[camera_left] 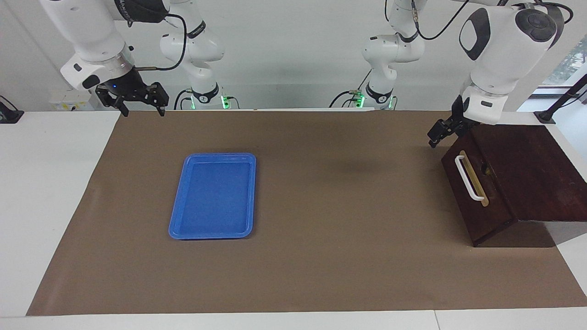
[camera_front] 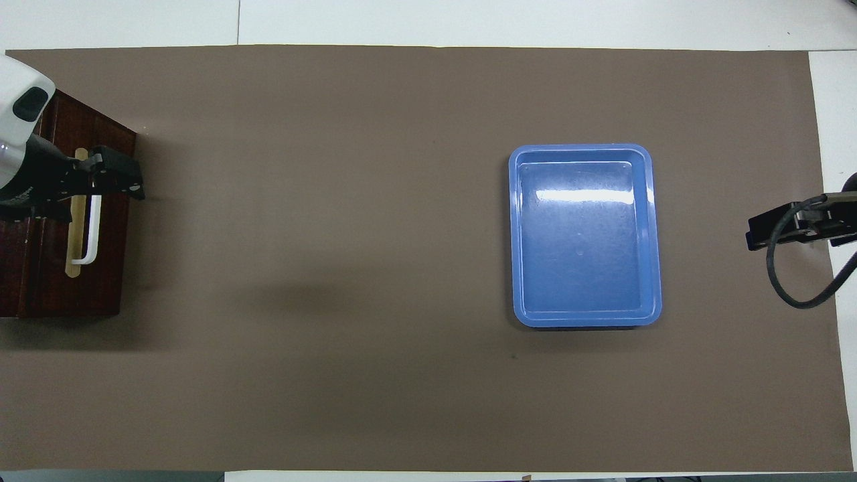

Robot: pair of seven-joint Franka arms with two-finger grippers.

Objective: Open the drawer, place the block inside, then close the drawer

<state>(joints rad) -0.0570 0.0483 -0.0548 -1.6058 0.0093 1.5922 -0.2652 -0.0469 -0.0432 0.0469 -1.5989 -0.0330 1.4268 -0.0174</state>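
The drawer (camera_left: pixel 477 201) fronts a dark brown wooden box at the left arm's end of the table, with a white bar handle (camera_left: pixel 468 178) on a tan strip. A dark notch shows at the front's top edge, and a faint yellow speck (camera_left: pixel 490 172) sits in it. The block is otherwise hidden. My left gripper (camera_left: pixel 438 135) hangs open and empty in the air over the drawer front's corner; from overhead the left gripper (camera_front: pixel 124 181) covers part of the handle (camera_front: pixel 87 234). My right gripper (camera_left: pixel 141 110) waits open above the mat's edge near its base.
A blue plastic tray (camera_left: pixel 176 215) lies empty on the brown mat (camera_left: pixel 344 229) toward the right arm's end. The brown mat covers most of the white table.
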